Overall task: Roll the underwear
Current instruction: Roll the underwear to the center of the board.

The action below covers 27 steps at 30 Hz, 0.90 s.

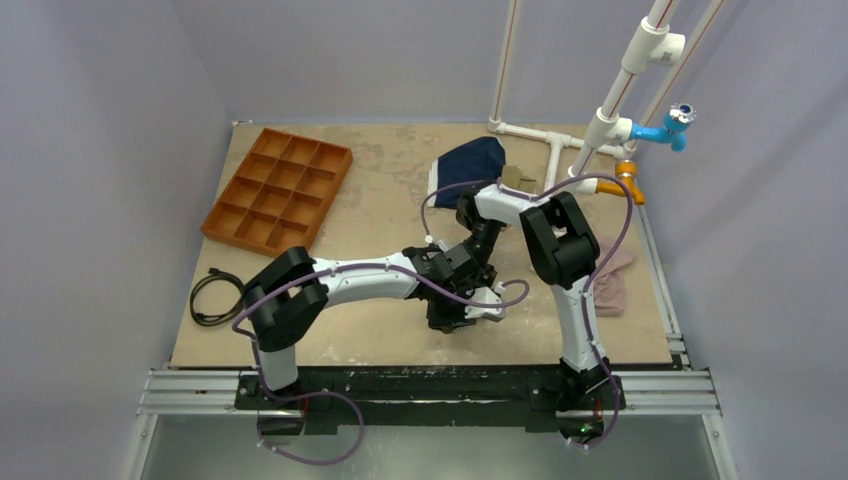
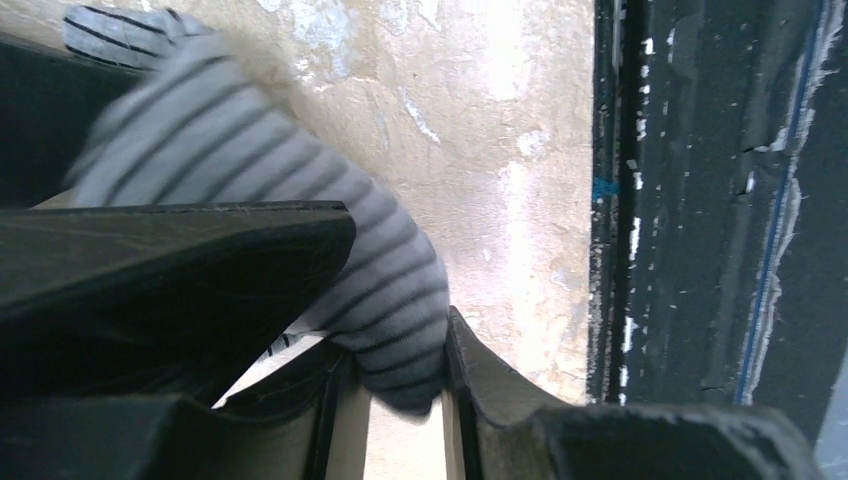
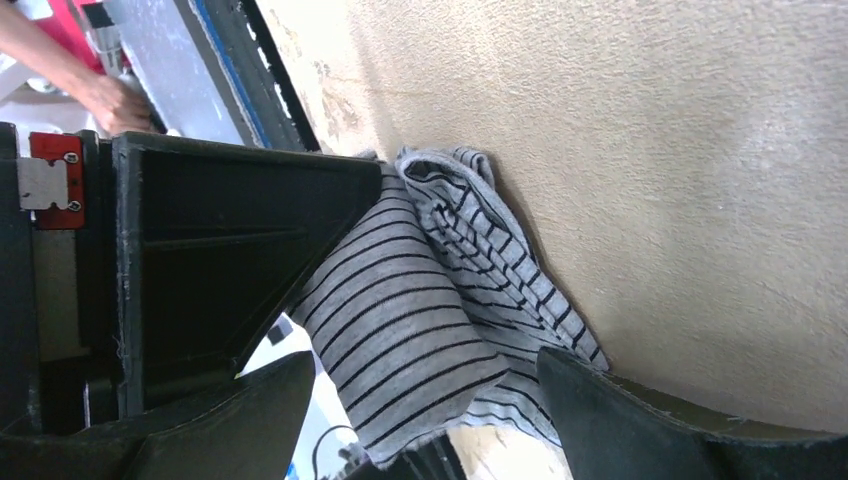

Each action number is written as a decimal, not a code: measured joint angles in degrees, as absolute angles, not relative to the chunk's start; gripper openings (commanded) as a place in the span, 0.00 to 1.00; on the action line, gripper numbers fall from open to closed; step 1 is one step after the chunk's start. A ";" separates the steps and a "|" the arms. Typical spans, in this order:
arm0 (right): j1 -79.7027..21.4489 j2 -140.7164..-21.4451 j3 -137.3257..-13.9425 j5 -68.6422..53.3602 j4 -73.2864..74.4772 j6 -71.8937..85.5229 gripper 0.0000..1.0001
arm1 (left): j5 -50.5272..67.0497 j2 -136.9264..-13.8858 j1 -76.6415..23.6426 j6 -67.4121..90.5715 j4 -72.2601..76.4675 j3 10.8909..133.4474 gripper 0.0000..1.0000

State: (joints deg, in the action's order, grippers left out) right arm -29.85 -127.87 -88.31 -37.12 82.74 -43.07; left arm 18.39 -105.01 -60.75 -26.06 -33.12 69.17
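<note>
1. The underwear [image 3: 400, 290] lies on the table [image 1: 380, 190], right of the tray [image 1: 236, 180] and nearer the arm bases than the tray is. Both grippers meet at that spot.
2. Its grey-and-white striped cloth is bunched. The left wrist view shows one part as a thick, rounded roll. The right wrist view shows a flatter flap with a crumpled fold beside it.
3. The left gripper [image 2: 400, 270] is clenched on the underwear, with the roll pinched between its two fingers and touching both.
4. The right gripper [image 3: 425, 360] is released. Its fingers stand wide apart, one on each side of the cloth, which lies loose on the table between them.
5. The left arm [image 1: 360, 280] rises from its base on the near side of the tray and stretches rightward, away from the tray. The right arm [image 1: 555, 240] stands further right and folds back toward the tray's side, over the underwear.
6. A navy garment [image 1: 470, 160] lies right of the tray at about the same depth, near the far edge of the table. A small olive piece [image 1: 515, 178] sits just beside it, on the side away from the tray.
7. A pink garment [image 1: 612, 280] lies furthest from the tray, at the right edge of the table, partly under the right arm.
8. A black cable [image 1: 213, 297] is coiled near the tray's near corner, at the left edge of the table.
9. White pipes [image 1: 600, 130] rise well right of the tray, past the navy garment.
</note>
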 measured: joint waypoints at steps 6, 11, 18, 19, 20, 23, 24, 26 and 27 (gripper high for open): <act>-30.04 -123.35 -82.63 -37.10 76.97 -41.01 0.90 | 21.15 -107.24 -60.12 -24.21 -35.05 69.63 0.00; -30.00 -121.30 -80.07 -37.54 73.95 -39.22 0.83 | 21.26 -107.35 -60.12 -24.69 -35.46 69.63 0.00; -30.00 -120.97 -79.15 -37.60 72.58 -37.80 0.63 | 21.26 -107.48 -60.05 -24.67 -35.46 69.63 0.00; -30.00 -120.86 -78.91 -37.63 72.31 -37.63 0.59 | 21.26 -107.55 -60.05 -24.64 -35.46 69.63 0.00; -30.00 -120.70 -78.65 -37.65 72.01 -37.45 0.58 | 21.32 -107.59 -60.03 -24.67 -35.46 69.63 0.00; -30.00 -120.18 -77.69 -37.80 71.09 -36.93 0.56 | 21.71 -107.66 -60.03 -24.67 -35.57 69.63 0.00; -30.00 -119.96 -77.30 -38.00 70.74 -36.71 0.57 | 21.93 -107.68 -60.03 -24.67 -35.66 69.63 0.00; -30.00 -119.48 -76.71 -38.11 70.24 -36.38 0.57 | 22.31 -107.68 -60.03 -24.67 -35.81 69.63 0.00; -30.00 -119.13 -76.44 -38.09 69.91 -36.12 0.57 | 22.37 -107.68 -60.03 -24.67 -35.86 69.63 0.00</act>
State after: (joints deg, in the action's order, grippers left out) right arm -30.00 -119.13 -76.44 -38.09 69.91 -36.12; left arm 22.37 -107.68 -60.03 -24.67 -35.86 69.63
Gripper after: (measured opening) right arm 0.833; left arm 0.003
